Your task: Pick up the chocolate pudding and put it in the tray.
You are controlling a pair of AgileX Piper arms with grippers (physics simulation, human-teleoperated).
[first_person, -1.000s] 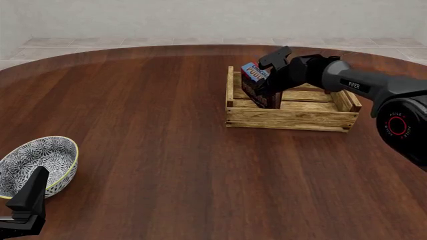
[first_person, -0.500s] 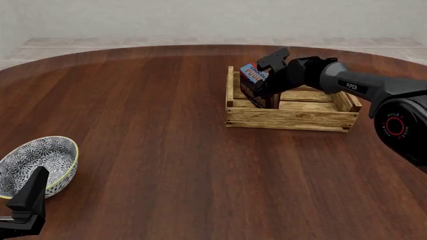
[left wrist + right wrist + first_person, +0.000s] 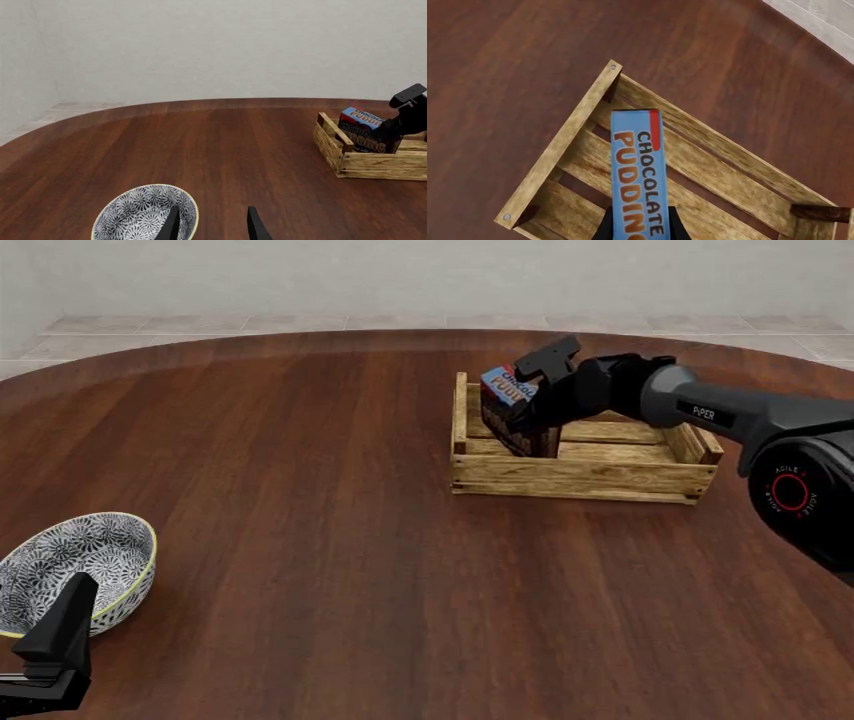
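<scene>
The chocolate pudding [image 3: 507,390] is a small carton with a blue top and a dark brown front. It stands tilted inside the left end of the tray [image 3: 574,478], a slatted wooden crate. My right gripper [image 3: 534,402] is shut on the carton from the right. In the right wrist view the chocolate pudding [image 3: 639,160] runs out from between the fingers, over the tray's slats. The left wrist view shows the chocolate pudding [image 3: 365,131] in the tray [image 3: 380,167] from afar. My left gripper [image 3: 60,640] is open and holds nothing at the near left.
A black-and-white patterned bowl [image 3: 67,565] with a yellow rim sits at the near left, just beyond my left gripper [image 3: 211,227]; the same bowl [image 3: 133,215] shows beside its fingers. Dark wooden tabletop stretches between the bowl and the tray.
The right gripper and the carton shifted very slightly left a second ago and have held still since. The left arm has not moved.
</scene>
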